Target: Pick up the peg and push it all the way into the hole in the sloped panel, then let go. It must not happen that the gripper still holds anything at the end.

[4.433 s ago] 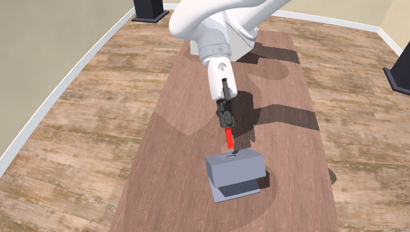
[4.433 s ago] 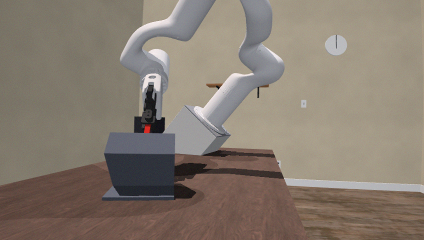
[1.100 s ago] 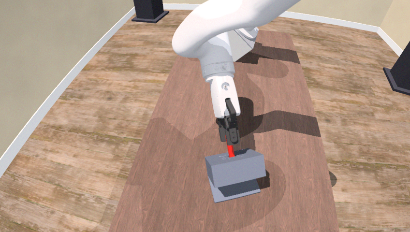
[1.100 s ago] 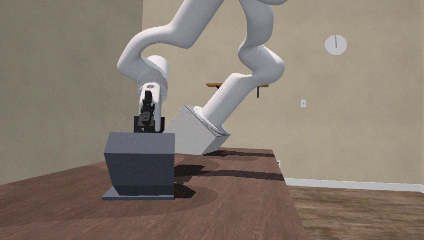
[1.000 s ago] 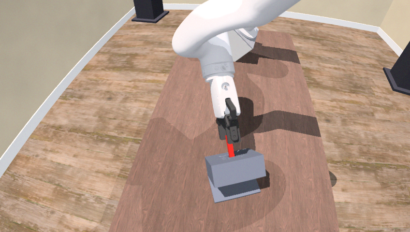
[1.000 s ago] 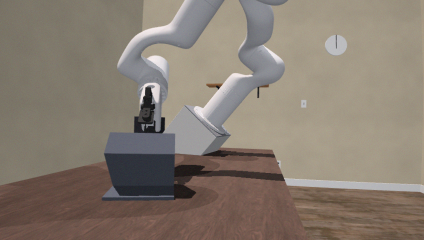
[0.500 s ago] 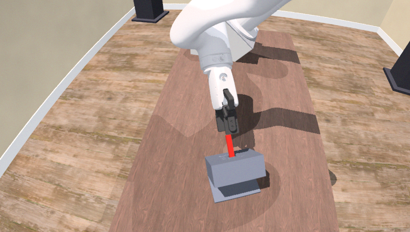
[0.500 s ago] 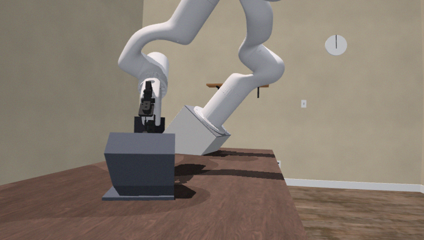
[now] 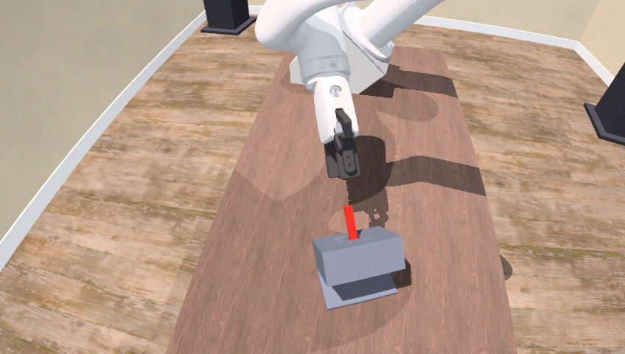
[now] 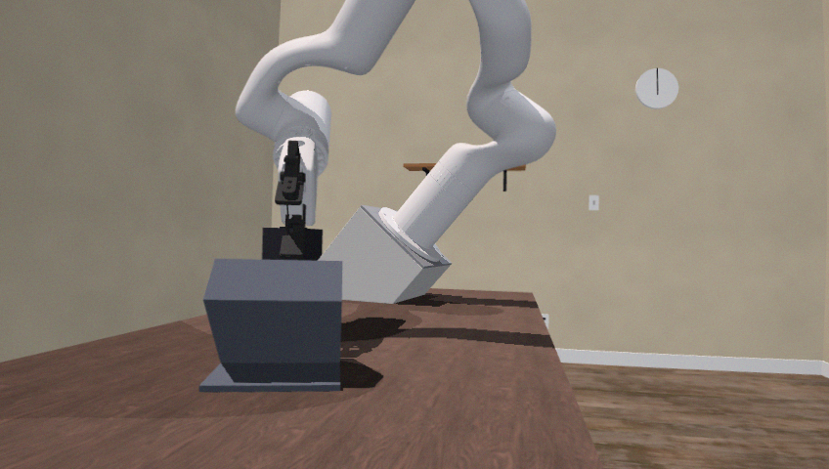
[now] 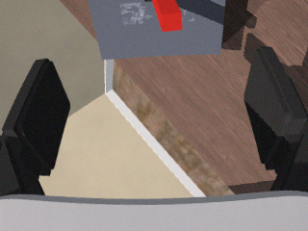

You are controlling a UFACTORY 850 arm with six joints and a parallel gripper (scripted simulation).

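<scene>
The red peg (image 9: 349,223) sits with its lower end in the hole of the grey sloped panel block (image 9: 359,258), and much of its length sticks out toward the gripper. My gripper (image 9: 345,172) is open and empty, drawn back above and behind the peg without touching it. In the wrist view the peg (image 11: 166,6) shows in the hole of the panel (image 11: 129,19), far ahead of my spread fingers. In the exterior view the block (image 10: 273,322) hides the peg, and the gripper (image 10: 292,218) hangs above its back edge.
The block stands on a thin grey base plate (image 9: 359,296) near the middle of the long wooden table. The robot's base (image 9: 363,66) is at the far end. Black pedestals stand on the floor at the far left (image 9: 225,15) and at the right (image 9: 609,113).
</scene>
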